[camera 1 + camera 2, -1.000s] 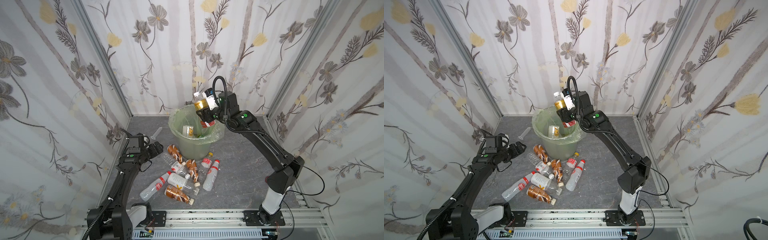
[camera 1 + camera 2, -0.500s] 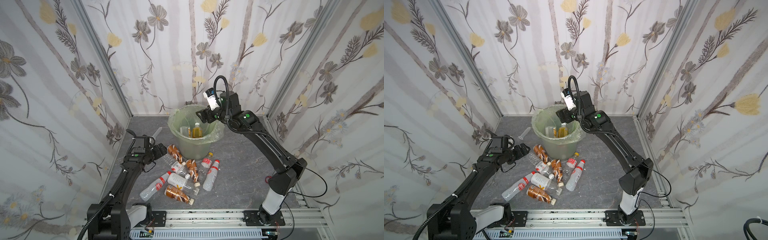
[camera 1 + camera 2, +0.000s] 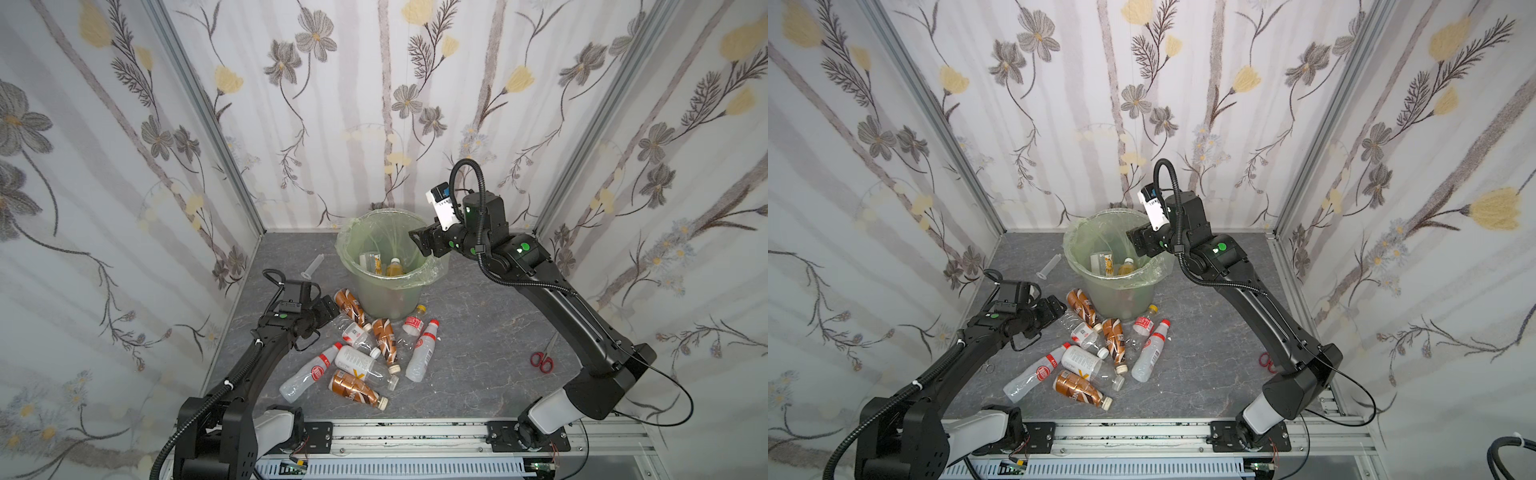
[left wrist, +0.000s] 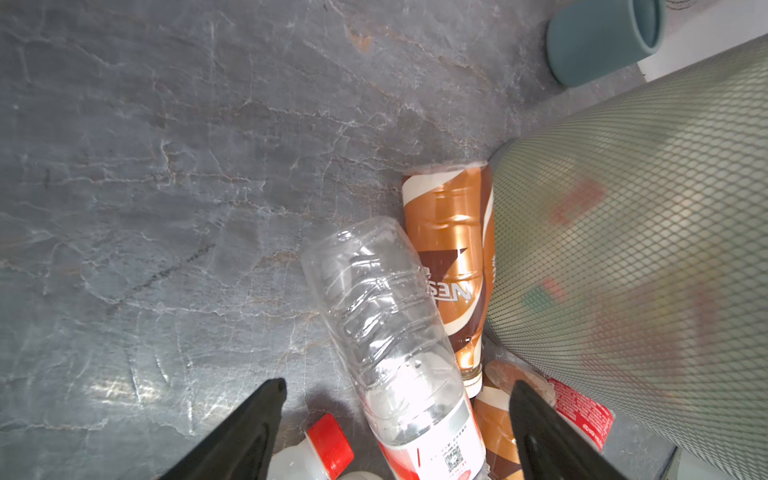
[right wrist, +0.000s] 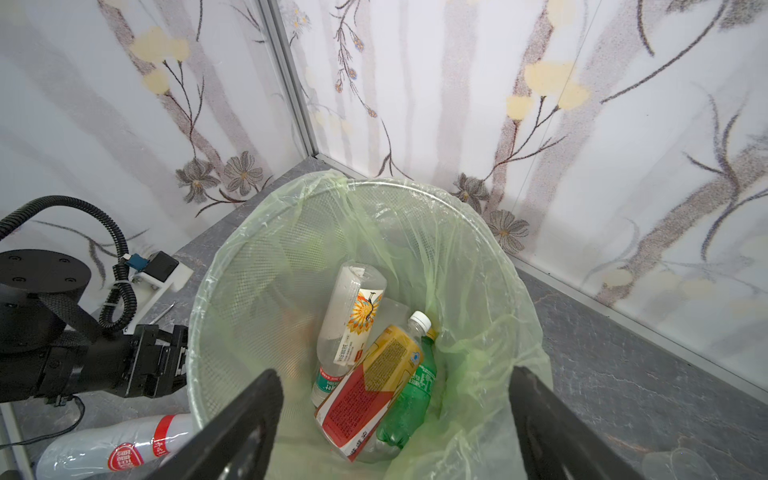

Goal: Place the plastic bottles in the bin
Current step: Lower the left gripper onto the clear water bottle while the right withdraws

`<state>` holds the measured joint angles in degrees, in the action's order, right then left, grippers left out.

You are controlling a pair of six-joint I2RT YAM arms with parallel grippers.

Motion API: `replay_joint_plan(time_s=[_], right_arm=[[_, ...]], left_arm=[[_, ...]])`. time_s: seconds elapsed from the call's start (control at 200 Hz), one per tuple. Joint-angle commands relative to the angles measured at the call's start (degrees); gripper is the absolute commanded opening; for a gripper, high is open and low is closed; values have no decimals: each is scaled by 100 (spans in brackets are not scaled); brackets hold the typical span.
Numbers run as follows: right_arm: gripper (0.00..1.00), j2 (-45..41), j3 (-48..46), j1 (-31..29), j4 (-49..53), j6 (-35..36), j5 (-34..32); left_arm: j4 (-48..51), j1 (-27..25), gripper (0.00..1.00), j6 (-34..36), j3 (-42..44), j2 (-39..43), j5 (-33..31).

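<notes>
The cell has flowered wallpaper walls (image 3: 374, 104) and a grey marble-like floor (image 3: 478, 353). On it stands the round translucent grey-green bin lined with a pale green plastic bag (image 3: 388, 291).

The right gripper (image 5: 395, 372) hangs over the bin's opening, with its jaws wide apart and nothing between them. Below it, inside the bin, three bottles lean together with their long axes nearly parallel. They are a pale bottle with a flower label (image 5: 353, 324), a bottle with a yellow and red label (image 5: 374, 382) and a green bottle (image 5: 411, 399).

The left gripper (image 4: 397, 383) is low over the floor beside the bin, and its jaws are also wide. Between them a clear plastic bottle (image 4: 382, 316) lies on its side. Its long axis runs forward from the gripper and its base points away, and a gap shows on each side of it. A copper-brown coffee bottle (image 4: 453, 257) lies almost parallel just beside it, base also pointing away, right next to the bin's wall. More plastic bottles (image 3: 357, 365) lie on their sides in a loose heap near this gripper, pointing in different directions.
</notes>
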<state>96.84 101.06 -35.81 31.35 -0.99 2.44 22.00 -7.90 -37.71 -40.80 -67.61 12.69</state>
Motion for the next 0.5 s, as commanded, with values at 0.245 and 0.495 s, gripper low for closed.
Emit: replay_joint_plan(time_s=[0.245, 0.495], right_arm=[[89, -1527, -2008, 750, -884, -299, -153], [89, -2102, -2867, 1134, -1174, -517, 50]], left_arm=[[-492, -256, 85, -474, -29, -428, 16], [-733, -388, 82, -482, -130, -1131, 170]])
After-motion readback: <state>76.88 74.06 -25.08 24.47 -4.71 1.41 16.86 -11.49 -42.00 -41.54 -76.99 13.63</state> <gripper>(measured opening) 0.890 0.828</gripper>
